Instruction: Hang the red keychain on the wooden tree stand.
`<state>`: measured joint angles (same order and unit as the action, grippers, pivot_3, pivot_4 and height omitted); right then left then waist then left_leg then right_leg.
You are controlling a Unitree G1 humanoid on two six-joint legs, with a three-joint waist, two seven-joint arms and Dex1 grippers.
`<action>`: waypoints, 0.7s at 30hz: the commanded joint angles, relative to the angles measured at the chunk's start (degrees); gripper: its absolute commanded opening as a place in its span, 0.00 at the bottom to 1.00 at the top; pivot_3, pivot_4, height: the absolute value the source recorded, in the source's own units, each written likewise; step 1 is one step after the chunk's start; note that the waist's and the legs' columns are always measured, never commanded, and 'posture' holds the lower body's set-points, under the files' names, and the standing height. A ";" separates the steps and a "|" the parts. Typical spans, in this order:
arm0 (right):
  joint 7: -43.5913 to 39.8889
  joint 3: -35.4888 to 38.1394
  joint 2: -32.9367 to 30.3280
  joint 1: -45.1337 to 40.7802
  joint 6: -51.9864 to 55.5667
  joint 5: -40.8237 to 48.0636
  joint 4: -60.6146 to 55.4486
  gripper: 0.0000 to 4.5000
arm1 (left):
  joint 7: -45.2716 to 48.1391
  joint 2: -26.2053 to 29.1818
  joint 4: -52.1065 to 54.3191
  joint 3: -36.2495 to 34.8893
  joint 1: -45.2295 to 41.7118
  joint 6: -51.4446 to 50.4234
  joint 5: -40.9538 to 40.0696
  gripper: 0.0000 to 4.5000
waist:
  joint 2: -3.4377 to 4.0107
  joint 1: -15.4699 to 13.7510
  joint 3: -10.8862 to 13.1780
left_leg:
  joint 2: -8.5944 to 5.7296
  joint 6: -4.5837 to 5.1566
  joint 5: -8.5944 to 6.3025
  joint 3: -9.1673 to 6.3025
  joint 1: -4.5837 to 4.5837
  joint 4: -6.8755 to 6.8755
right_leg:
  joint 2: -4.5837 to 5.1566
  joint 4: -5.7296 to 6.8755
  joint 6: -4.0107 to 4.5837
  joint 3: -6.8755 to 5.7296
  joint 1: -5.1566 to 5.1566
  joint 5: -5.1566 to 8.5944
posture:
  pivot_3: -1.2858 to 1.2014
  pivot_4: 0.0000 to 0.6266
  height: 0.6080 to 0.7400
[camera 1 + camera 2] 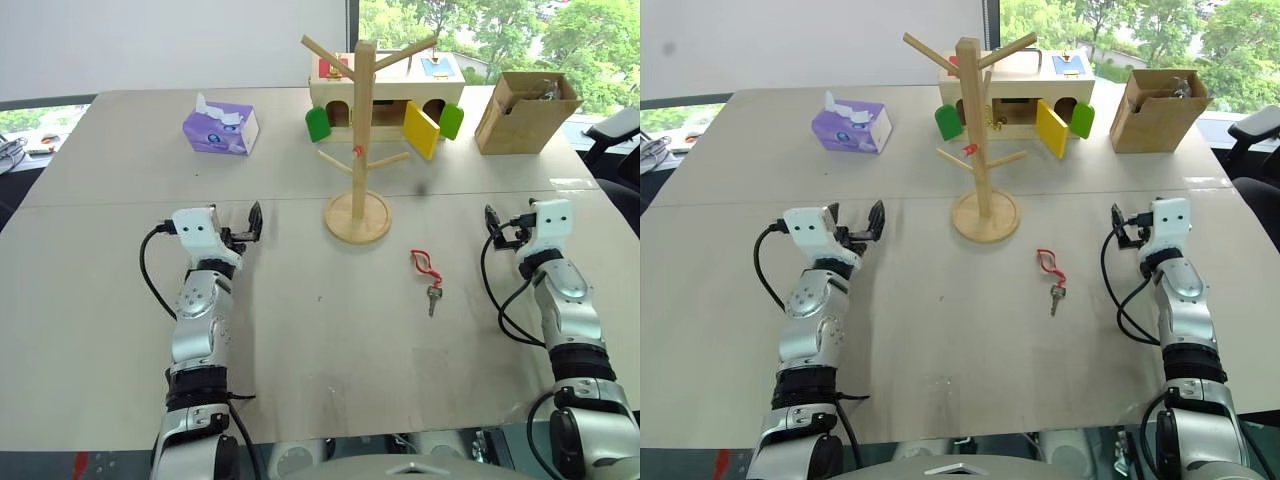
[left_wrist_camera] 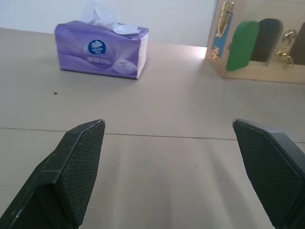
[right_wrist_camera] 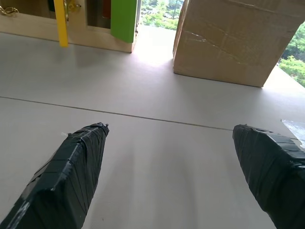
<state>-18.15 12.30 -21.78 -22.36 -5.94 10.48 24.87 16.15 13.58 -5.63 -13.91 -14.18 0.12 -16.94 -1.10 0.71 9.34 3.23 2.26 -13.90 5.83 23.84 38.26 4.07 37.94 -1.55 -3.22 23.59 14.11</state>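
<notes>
Keychain [image 1: 427, 273] lies flat on the surface [image 1: 320, 350], at 4 o'clock from the stand [image 1: 359, 150]. Left end effector [image 2: 174, 167] and right end effector [image 3: 181, 171] are wide apart, holding nothing.

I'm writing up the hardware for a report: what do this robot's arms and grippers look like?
Both arms are silver-grey metal segments with black bands at the joints and a white boxy wrist housing. A black cable loops along each forearm. The left gripper and right gripper each have two black fingers: the left's pads are mesh-textured, the right's fingers look tape-wrapped.
</notes>
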 commanded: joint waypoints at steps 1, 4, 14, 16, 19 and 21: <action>-6.44 0.92 -1.97 0.66 1.10 3.78 -3.62 1.00 | 11.59 2.29 10.08 5.17 4.07 -1.00 -4.84 0.99 | 0.00 0.03 0.00 | 0.00 0.00 0.00 0.01 0.00 0.00 | 0.00 -0.01 0.00 0.00 0.00 0.00 | 0.52 0.24 1.00; -15.92 0.76 -4.75 1.74 5.86 8.86 -6.20 1.00 | 22.77 7.19 21.31 10.89 11.16 -1.98 -8.47 0.99 | 0.01 0.08 0.00 | 0.02 0.00 0.00 0.02 0.00 0.00 | 0.00 0.00 0.00 0.00 0.00 0.00 | 0.52 0.24 1.00; -31.77 -1.42 -12.92 9.88 18.63 17.39 -24.42 1.00 | 42.40 19.29 33.01 14.86 26.37 2.03 -12.42 0.99 | 0.28 -0.09 -0.05 | 0.07 0.29 -0.18 -0.05 -0.07 -0.06 | -0.01 0.00 0.04 0.00 0.01 0.02 | 0.52 0.24 1.00; -33.79 -2.67 -14.50 13.26 20.56 17.82 -29.76 1.00 | 44.52 19.72 32.73 14.76 27.12 4.71 -12.05 0.99 | 0.28 -0.25 -0.05 | 0.07 0.29 -0.18 -0.07 -0.04 -0.06 | -0.01 -0.04 0.04 -0.03 0.02 0.03 | 0.52 0.24 1.00; -34.73 -4.87 -15.88 16.89 22.24 17.00 -35.12 1.00 | 45.13 18.98 31.12 14.24 26.74 5.21 -13.22 0.99 | 0.27 -0.72 -0.06 | 0.04 0.31 -0.19 -0.13 -0.03 -0.04 | 0.03 -0.06 0.05 -0.08 0.00 0.04 | 0.52 0.24 1.00; -33.88 -6.00 -15.72 17.28 22.34 15.75 -36.19 1.00 | 44.99 18.37 29.55 14.33 26.10 5.95 -12.42 0.99 | 0.26 -0.76 -0.06 | 0.04 0.31 -0.19 -0.12 -0.02 -0.04 | 0.03 -0.06 0.08 -0.07 0.00 0.07 | 0.52 0.24 1.00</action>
<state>-52.29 6.30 -36.96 -4.67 16.28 26.95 -8.56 61.08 32.49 24.44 0.63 12.43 4.36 -29.36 -0.83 -0.05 9.29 3.27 2.57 -14.09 5.70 23.81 38.23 4.09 37.88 -1.48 -3.28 23.60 14.18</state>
